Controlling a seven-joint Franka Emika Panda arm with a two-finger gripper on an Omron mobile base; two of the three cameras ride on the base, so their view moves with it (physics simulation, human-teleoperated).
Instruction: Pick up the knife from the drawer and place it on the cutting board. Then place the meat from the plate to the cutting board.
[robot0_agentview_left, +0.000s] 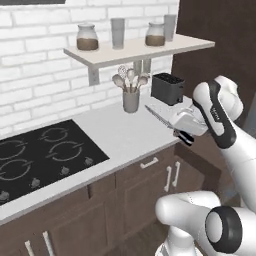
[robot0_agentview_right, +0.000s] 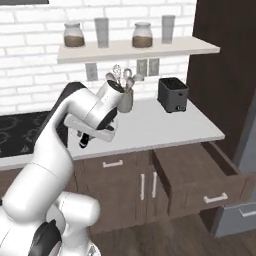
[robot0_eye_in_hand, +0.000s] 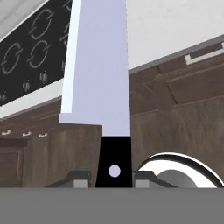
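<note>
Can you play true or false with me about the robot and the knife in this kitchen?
1. The gripper is holding the knife by its black handle. True.
2. The drawer under the counter is closed. False: it is pulled open.
3. The knife is lying flat on the counter. False: it is held up in the air, above the counter's edge.
4. A black toaster stands on the counter. True.
5. The shelf on the brick wall is bare. False: jars and glasses stand on it.
6. A cup of utensils stands near the wall. True.
</note>
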